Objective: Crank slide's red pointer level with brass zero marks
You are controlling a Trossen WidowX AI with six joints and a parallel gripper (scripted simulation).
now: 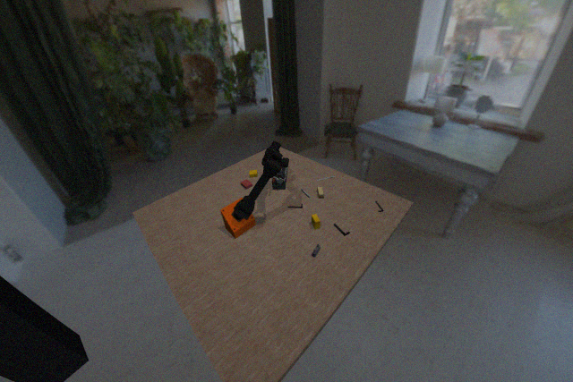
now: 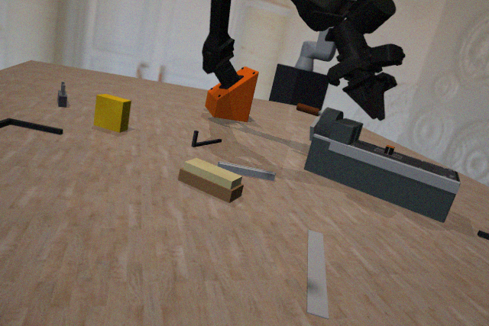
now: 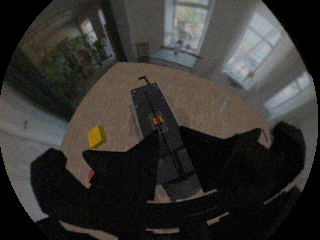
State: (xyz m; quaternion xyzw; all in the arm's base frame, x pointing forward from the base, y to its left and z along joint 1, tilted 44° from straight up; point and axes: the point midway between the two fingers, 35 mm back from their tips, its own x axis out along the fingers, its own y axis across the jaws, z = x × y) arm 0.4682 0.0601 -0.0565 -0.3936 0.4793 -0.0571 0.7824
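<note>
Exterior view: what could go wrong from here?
The gripper hangs above the machine, fingers parted, nothing between them. Coming down there, a fingertip might strike the housing. The brown handle sits off the machine's far end, away from the fingers, so a grasp attempted here would likely miss it. The red pointer is small, so overshooting the marks seems easy.

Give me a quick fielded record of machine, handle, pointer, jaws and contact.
machine: grey slide unit, on the wooden table
crank handle: brown grip, beyond the unit's housing in the exterior view
red pointer: mid-slide; exact level too small to tell
jaws: partly open above the unit, nothing between them
handle contact: none visible
</note>
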